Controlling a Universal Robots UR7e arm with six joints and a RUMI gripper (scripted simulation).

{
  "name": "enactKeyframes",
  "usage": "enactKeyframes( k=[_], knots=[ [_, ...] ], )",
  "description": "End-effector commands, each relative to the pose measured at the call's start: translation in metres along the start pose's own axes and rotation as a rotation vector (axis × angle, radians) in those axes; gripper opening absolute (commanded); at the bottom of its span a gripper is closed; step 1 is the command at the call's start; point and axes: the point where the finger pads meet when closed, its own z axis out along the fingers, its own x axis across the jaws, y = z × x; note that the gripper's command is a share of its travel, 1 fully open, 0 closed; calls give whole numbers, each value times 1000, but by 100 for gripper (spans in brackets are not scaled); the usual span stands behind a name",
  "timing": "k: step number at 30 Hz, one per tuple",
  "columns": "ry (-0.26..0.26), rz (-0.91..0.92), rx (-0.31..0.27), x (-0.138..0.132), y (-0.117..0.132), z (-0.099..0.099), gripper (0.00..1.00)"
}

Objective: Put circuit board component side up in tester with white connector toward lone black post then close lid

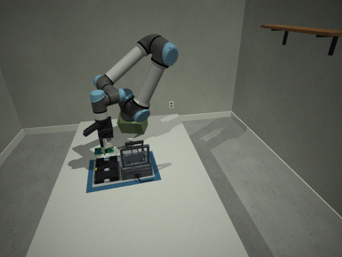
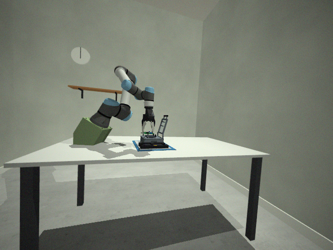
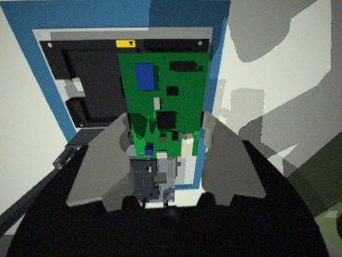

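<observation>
Currently: one hand (image 1: 102,152) (image 2: 148,132) (image 3: 165,113), clamped on circuit board (image 1: 97,151) (image 2: 146,132) (image 3: 185,104); risk: reversed loading, should the white connector (image 3: 187,144) face wrongly.

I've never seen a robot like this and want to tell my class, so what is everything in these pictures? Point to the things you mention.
The big bendy thing is one robot arm, standing on a green block (image 1: 131,128) (image 2: 87,134). Its hand is a gripper (image 1: 103,151) (image 2: 148,131) (image 3: 165,113) with two pinching fingers.

The top picture looks down from high up. The exterior one looks from beside the table (image 1: 165,210) (image 2: 215,150). The wrist one looks out from near the hand.

The gripper is holding a green circuit board (image 1: 111,150) (image 3: 185,99) by its edges, in the air. On the table is a blue mat (image 1: 89,189) (image 2: 171,149) (image 3: 189,14), and on it are a black tray (image 1: 107,174) (image 2: 153,145) (image 3: 99,92) and a gray tester (image 1: 137,172) (image 2: 151,139) with its lid (image 1: 149,156) (image 2: 162,126) standing open.
</observation>
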Motion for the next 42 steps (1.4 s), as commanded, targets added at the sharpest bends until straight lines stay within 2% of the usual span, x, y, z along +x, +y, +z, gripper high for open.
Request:
enactKeyframes(
  k=[1, 21, 42],
  knots=[
    [-1, 0, 1, 0, 0, 0, 39],
    [-1, 0, 1, -3, 7, -1, 39],
    [-1, 0, 1, -16, 45, -3, 39]
  ],
)
